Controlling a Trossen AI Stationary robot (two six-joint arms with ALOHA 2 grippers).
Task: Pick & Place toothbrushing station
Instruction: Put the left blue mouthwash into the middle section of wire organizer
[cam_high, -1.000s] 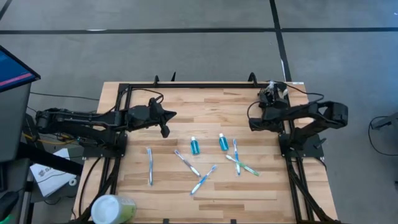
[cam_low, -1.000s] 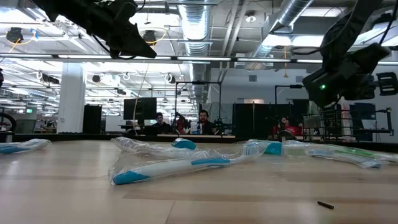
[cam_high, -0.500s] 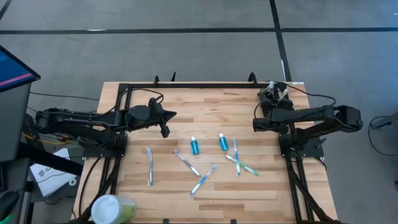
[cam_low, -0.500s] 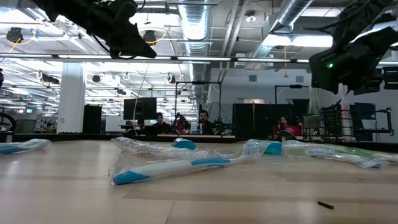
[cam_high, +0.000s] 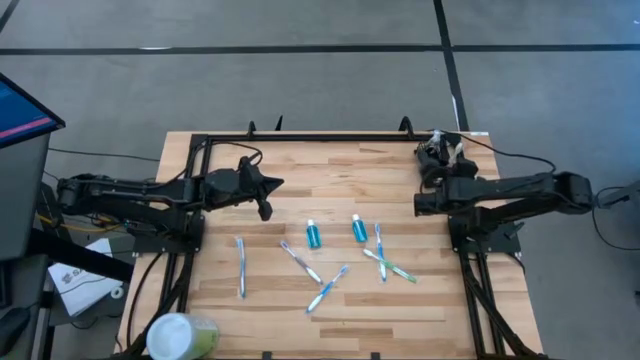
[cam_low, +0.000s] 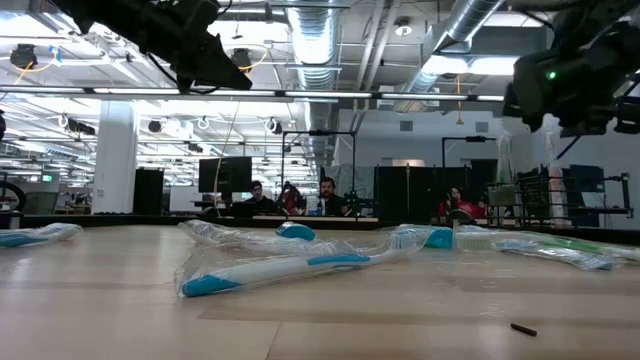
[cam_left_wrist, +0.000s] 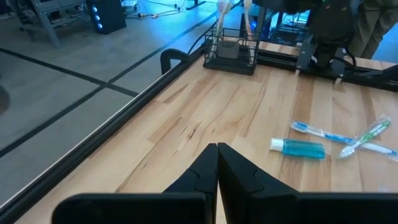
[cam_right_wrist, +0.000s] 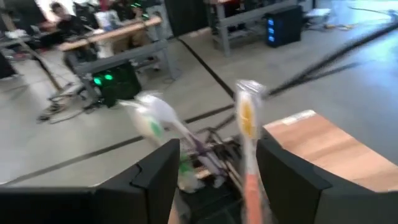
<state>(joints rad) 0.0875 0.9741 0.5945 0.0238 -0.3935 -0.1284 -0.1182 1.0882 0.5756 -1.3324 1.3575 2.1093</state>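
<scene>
The toothbrushing station (cam_high: 440, 152), a small black holder at the table's far right corner, is already bristling with three wrapped toothbrushes (cam_right_wrist: 247, 134). The right gripper (cam_high: 424, 202) is hanging just beside it, fingers partly open and holding nothing. The step in hand looks like a release at the holder; the next move probably calls for reaching to the brushes (cam_high: 382, 252) lying mid-table. The left gripper (cam_high: 266, 210) is waiting above the table's left half, fingers pressed together, empty.
</scene>
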